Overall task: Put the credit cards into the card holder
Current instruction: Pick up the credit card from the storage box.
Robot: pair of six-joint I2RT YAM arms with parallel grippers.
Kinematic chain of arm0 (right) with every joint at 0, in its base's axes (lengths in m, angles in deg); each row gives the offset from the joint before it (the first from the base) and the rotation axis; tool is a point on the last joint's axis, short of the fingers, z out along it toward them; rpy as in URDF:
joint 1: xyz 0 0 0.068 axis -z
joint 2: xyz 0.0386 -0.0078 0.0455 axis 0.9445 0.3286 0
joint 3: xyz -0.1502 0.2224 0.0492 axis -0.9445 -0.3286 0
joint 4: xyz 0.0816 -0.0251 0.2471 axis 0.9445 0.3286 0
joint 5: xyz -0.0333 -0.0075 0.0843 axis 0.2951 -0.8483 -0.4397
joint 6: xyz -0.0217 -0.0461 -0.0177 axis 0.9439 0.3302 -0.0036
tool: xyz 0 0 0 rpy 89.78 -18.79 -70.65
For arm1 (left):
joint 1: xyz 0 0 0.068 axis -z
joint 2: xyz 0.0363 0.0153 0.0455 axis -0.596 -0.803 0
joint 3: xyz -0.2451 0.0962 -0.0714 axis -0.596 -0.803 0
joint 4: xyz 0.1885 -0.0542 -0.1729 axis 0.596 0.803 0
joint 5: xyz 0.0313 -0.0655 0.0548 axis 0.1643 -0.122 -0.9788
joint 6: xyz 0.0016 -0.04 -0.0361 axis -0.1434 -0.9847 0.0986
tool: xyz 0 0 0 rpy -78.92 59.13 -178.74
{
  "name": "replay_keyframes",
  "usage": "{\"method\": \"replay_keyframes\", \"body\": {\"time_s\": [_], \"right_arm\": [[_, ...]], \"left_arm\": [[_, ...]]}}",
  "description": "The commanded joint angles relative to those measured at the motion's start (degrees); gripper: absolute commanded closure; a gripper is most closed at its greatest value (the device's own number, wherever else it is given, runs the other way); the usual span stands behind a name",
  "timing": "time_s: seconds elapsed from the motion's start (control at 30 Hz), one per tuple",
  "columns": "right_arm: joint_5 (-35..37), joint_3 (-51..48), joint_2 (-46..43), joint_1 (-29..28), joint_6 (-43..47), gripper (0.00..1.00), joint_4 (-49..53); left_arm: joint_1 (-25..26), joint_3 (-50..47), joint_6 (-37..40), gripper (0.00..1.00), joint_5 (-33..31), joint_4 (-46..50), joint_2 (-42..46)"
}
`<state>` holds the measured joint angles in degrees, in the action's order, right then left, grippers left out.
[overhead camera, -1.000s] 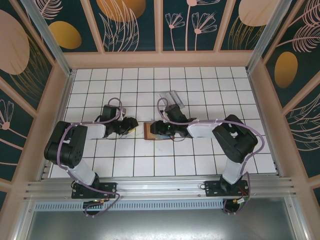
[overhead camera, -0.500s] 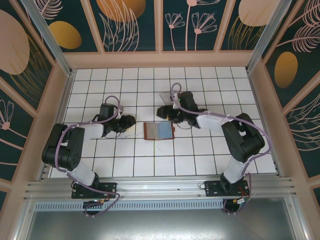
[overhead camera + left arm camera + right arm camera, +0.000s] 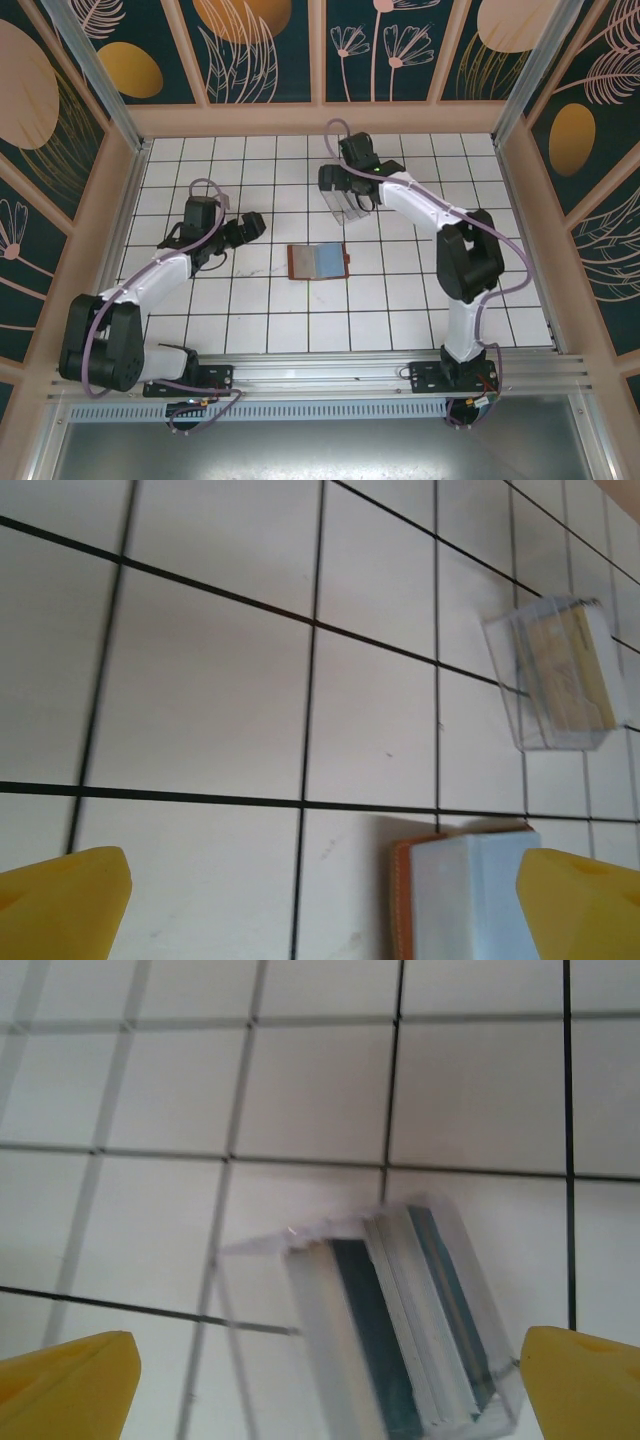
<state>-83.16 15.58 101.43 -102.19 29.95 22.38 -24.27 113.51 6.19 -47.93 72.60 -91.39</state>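
Left of centre in the overhead view, the left gripper (image 3: 247, 226) hangs over the white tiled tabletop (image 3: 250, 320) with its black grid lines. In its wrist view the yellow fingertips (image 3: 62, 902) sit at the two bottom corners of the frame, spread wide, with bare tile and the card holder in view between them.

To the right of that gripper and apart from it lies a small reddish-brown leather-look card holder (image 3: 318, 262), flat and opened, near the middle of the overhead frame. A pale bluish rectangular plastic credit card (image 3: 322, 260) covers the right half of its face, and a brown edge shows along the left side. I cannot tell whether the card is tucked into a slot or only lying on top. The left wrist view shows the same pair at bottom centre.

In the upper centre of the overhead view, the right gripper (image 3: 345, 195) is over a clear greyish plastic tray (image 3: 352, 210). In the right wrist view its yellow fingertips (image 3: 66, 1385) are in the bottom corners, spread wide and not touching the tray. The tray sits askew at lower centre between them. More credit cards (image 3: 365, 1330) with dark bluish faces stand on edge inside it, side by side. In the left wrist view the tray is at upper right, with a yellowish face showing through its wall.

In the overhead view the tray lies above the card holder, near it but not touching.
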Motion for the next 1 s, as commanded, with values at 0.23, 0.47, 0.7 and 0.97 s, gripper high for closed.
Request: {"method": "replay_keyframes", "body": {"time_s": [0.23,0.47,0.7,0.97], "right_arm": [[0.92,5.02,5.86,-0.27,11.38,0.01,9.19],[1.25,8.87,10.28,1.75,13.95,0.02,11.68],[7.34,9.86,12.53,1.76,14.73,0.08,11.09],[14.99,10.4,11.31,0.35,17.06,0.15,10.65]], "left_arm": [[-0.11,0.33,0.49,0.01,-9.27,7.0,2.84],[-0.11,-0.48,1.09,0.01,-9.26,7.01,3.98],[-0.1,-1.38,0.8,0.01,-8.4,7.2,4.9],[-0.14,-2.29,0.07,0.01,-8.77,5.99,4.11]]}}
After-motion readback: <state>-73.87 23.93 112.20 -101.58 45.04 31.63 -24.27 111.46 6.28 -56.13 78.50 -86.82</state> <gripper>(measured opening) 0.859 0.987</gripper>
